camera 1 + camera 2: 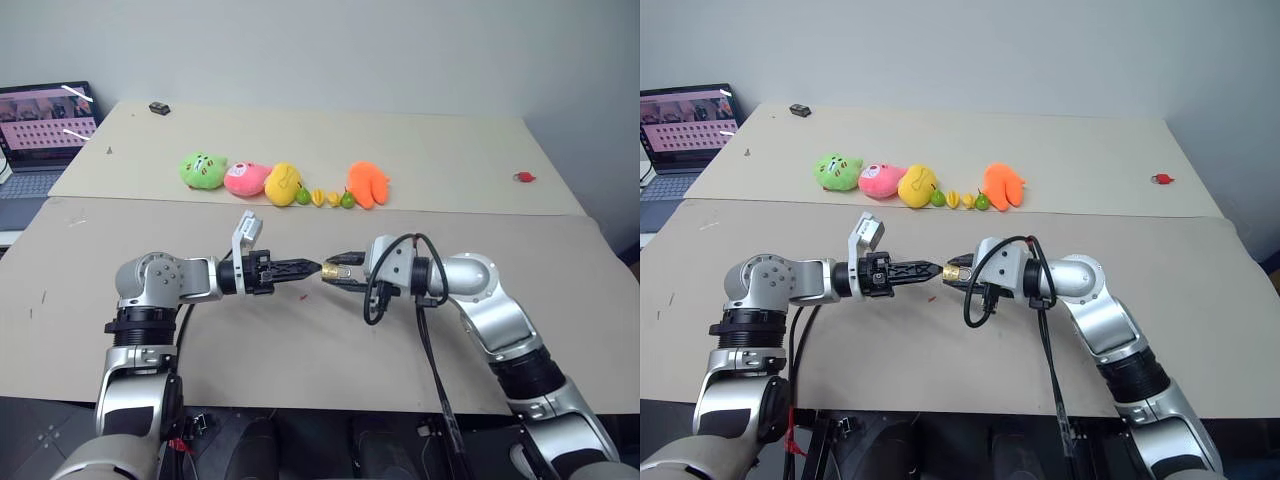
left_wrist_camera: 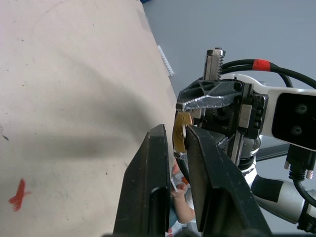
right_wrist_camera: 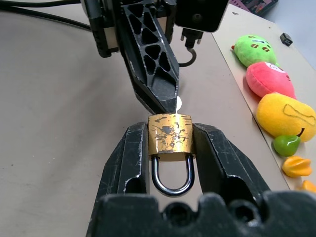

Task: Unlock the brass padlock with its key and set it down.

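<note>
Brass padlock clamped in right gripper (shackle inward), left gripper tips at it

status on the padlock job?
Right gripper clamps brass padlock, shackle closed. Left gripper shut on key, tip at padlock. Nothing in the way.

The padlock was scuffed gold with a silver loop, the desk tan, the toys green, pink, yellow

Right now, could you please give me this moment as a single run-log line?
right gripper: shut on brass padlock, shackle closed | left gripper: shut, tips at padlock's bottom | key: cannot tell | padlock held above table
</note>
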